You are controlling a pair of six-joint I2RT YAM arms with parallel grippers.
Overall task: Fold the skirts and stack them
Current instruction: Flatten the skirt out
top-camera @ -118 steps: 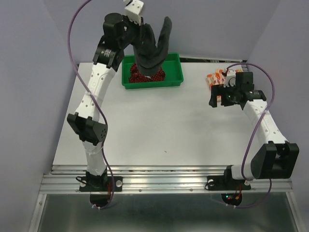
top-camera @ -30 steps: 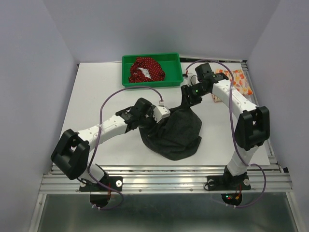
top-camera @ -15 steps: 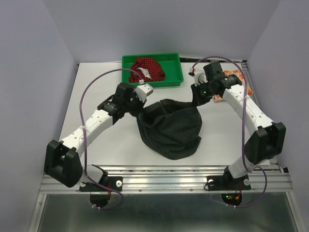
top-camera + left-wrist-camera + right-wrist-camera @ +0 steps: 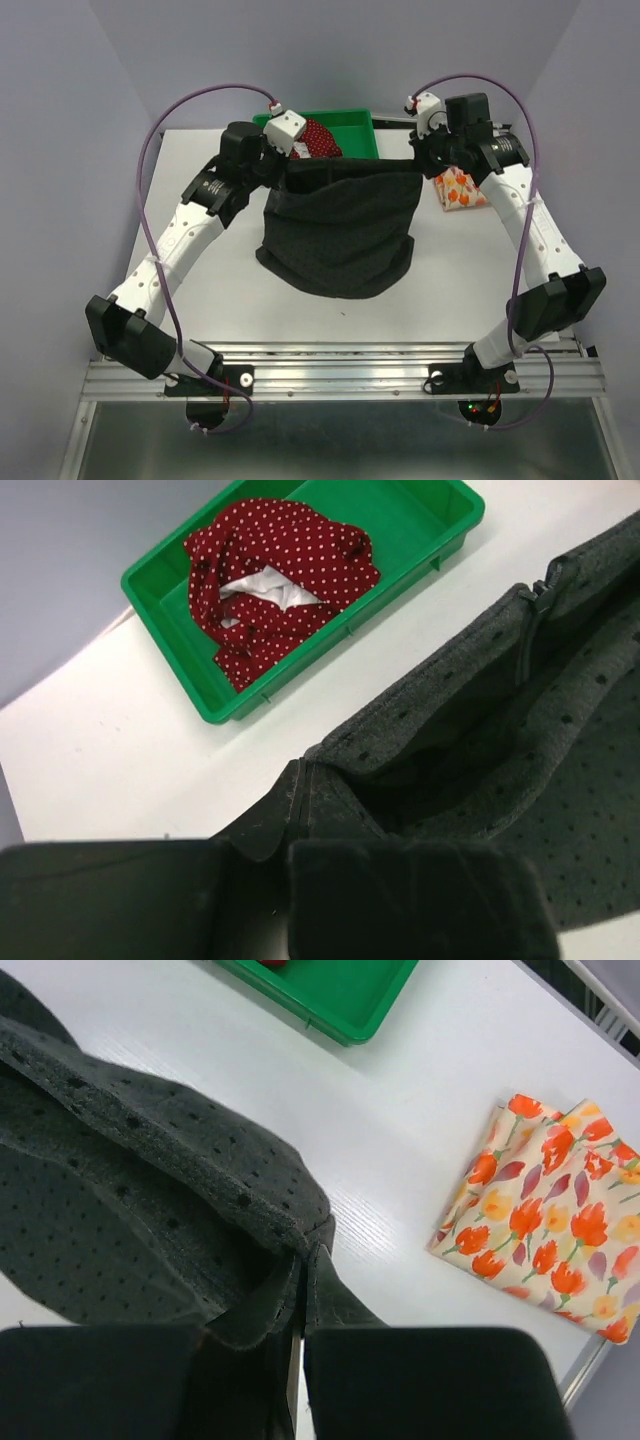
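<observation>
The charcoal-grey skirt (image 4: 340, 230) hangs stretched between both grippers above the table, its lower part resting on the surface. My left gripper (image 4: 275, 165) is shut on its left waist corner (image 4: 300, 810). My right gripper (image 4: 425, 165) is shut on the right waist corner (image 4: 310, 1280). The dark red dotted skirt (image 4: 280, 575) lies crumpled in the green tray (image 4: 420, 520), partly hidden behind the left gripper in the top view. The orange-and-white skirt (image 4: 555, 1215) lies folded on the table at the right (image 4: 462, 188).
The green tray (image 4: 355, 135) stands at the table's back middle, just behind the raised waistband. The white table (image 4: 200, 300) shows bare at the left and front. Purple cables loop over both arms.
Both grippers have risen and moved toward the back, lifting and stretching the grey skirt's waist wide. A second ago the right gripper was still closing on its corner.
</observation>
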